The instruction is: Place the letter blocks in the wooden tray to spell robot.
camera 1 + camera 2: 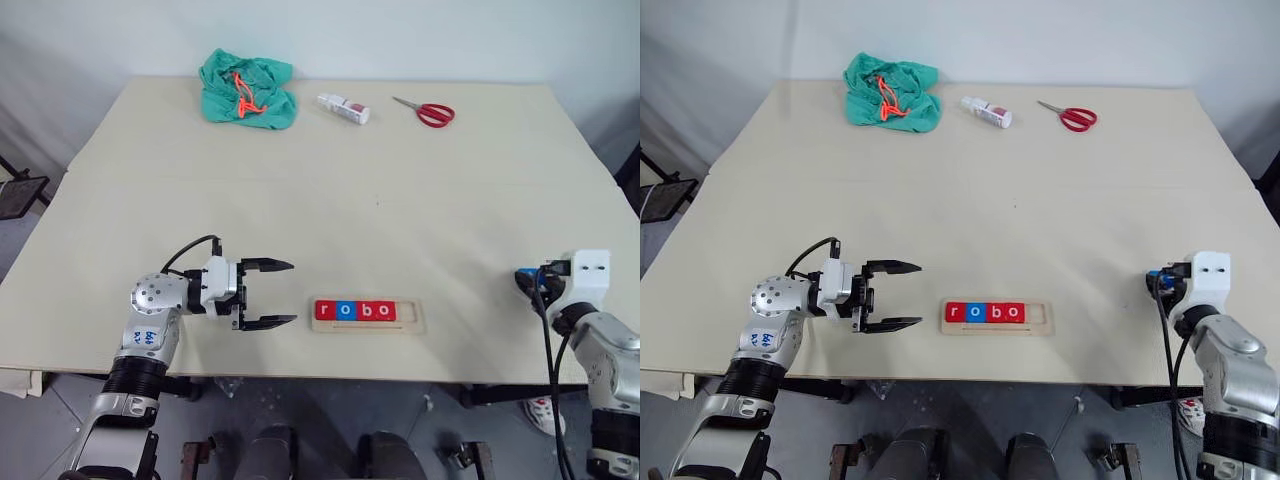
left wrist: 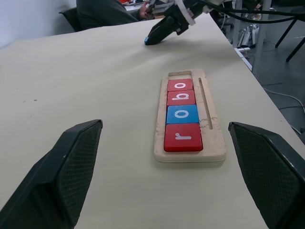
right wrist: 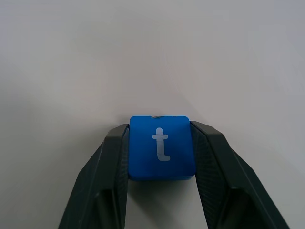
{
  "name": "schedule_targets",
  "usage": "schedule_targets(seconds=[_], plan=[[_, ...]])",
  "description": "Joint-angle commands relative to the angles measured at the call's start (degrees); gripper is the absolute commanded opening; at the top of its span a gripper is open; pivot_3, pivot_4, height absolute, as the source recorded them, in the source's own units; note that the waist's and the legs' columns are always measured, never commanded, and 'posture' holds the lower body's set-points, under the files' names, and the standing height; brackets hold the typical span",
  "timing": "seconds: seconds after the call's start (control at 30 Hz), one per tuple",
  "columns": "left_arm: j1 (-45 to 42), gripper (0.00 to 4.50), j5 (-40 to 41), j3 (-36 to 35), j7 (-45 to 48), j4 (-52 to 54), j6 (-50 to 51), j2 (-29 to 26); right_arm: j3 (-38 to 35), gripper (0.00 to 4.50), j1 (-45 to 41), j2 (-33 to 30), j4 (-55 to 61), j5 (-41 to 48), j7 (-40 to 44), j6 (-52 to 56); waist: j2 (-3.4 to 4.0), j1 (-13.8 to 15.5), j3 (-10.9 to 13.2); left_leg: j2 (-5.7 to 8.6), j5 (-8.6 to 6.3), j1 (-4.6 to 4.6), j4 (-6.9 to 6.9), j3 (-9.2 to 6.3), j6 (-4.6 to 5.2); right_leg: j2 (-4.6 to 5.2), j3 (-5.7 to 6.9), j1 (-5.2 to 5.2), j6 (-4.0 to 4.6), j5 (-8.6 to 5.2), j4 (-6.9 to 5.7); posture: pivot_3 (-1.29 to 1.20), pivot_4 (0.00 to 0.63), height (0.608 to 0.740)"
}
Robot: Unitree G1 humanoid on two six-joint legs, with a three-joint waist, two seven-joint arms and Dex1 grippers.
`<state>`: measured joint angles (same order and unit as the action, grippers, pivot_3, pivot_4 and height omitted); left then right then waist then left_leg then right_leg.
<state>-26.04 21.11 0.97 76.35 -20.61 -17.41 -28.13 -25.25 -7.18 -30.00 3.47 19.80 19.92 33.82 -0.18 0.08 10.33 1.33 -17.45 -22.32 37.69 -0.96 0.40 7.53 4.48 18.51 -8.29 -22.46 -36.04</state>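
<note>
The right gripper (image 3: 159,157) clamps the blue t block (image 3: 160,148) between both fingers, letter upright away from the wrist, near the table's (image 1: 400,210) right edge. The left gripper (image 1: 268,293) gapes wide, facing the wooden tray (image 1: 369,316). The tray's long axis runs left-right, holding r, o, b, o (image 1: 355,311), its right end slot bare.

Left tool (image 1: 283,293) level, fingers spread; right tool (image 3: 160,143) apparently pinching something between its fingers.
</note>
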Motion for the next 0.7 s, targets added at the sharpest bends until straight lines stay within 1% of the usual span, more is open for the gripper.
schedule_targets(seconds=[0.03, 0.17, 0.27, 0.37, 0.63, 0.67, 0.7], plan=[[-0.09, 4.5, 0.67, -0.51, 0.61, 1.24, -0.5, -0.37, -0.63, 1.47, 5.59, 3.31, 16.82, 5.02, -2.1, 4.95, 0.01, 0.0, 0.0, -0.01, 0.0, 0.0, -0.02, -0.01, 0.0, 0.0, 0.0, 0.01, 0.0, 0.0, -0.01, 0.0, 0.15, 0.74], [-0.72, 4.5, 0.87, -0.22, 2.09, 0.49, -0.35, -0.47, 2.0, 1.47, 13.81, 8.42, 31.36, 8.24, -5.6, 11.03, 0.0, 0.08, 0.0, 0.02, 0.0, 0.0, -0.05, -0.05, 0.0, 0.01, 0.0, 0.0, 0.0, 0.0, 0.0, 0.0, 0.15, 0.74], [-1.5, 4.5, 0.74, -0.35, 2.62, -0.52, -0.47, -0.37, 2.83, 1.47, 16.28, 10.64, 36.24, 9.64, -7.33, 13.04, 0.01, 0.0, 0.0, 0.03, 0.0, 0.01, -0.03, -0.03, 0.0, 0.0, -0.04, 0.0, 0.0, 0.0, 0.0, 0.0, 0.15, 0.74], [-2.2, 4.5, 0.5, -0.35, 3.07, -1.44, -0.68, -0.23, 4.74, 1.47, 18.42, 11.32, 38.3, 9.69, -8.0, 13.88, 0.01, -0.01, 0.0, 0.05, 0.0, 0.04, -0.01, -0.02, 0.0, 0.01, -0.08, -0.01, 0.0, 0.0, -0.01, 0.0, 0.15, 0.74], [-2.54, 4.5, 0.32, -0.49, 2.99, -1.72, -0.88, -0.04, 6.78, 1.47, 18.96, 10.76, 36.14, 8.85, -7.44, 12.3, 0.01, -0.08, 0.0, 0.05, 0.0, 0.06, -0.05, -0.03, 0.0, -0.01, -0.07, 0.0, 0.0, 0.0, -0.02, 0.0, 0.15, 0.74], [-2.31, 4.5, 0.3, -0.49, 2.85, -1.36, -0.83, -0.07, 6.97, 2.2, 19.04, 10.55, 35.83, 8.7, -6.94, 11.77, 0.01, -0.09, 0.0, 0.05, 0.0, 0.06, -0.05, -0.02, 0.0, 0.0, -0.07, 0.0, 0.0, 0.0, -0.02, 0.0, 0.15, 0.74], [-2.1, 4.5, 0.31, -0.5, 2.68, -0.96, -0.72, -0.1, 7.06, 2.48, 19.08, 10.45, 35.57, 8.48, -6.68, 11.25, 0.01, -0.09, 0.0, 0.06, 0.0, 0.06, -0.05, -0.02, 0.0, 0.0, -0.08, 0.0, 0.0, 0.0, -0.02, 0.0, 0.15, 0.74]])
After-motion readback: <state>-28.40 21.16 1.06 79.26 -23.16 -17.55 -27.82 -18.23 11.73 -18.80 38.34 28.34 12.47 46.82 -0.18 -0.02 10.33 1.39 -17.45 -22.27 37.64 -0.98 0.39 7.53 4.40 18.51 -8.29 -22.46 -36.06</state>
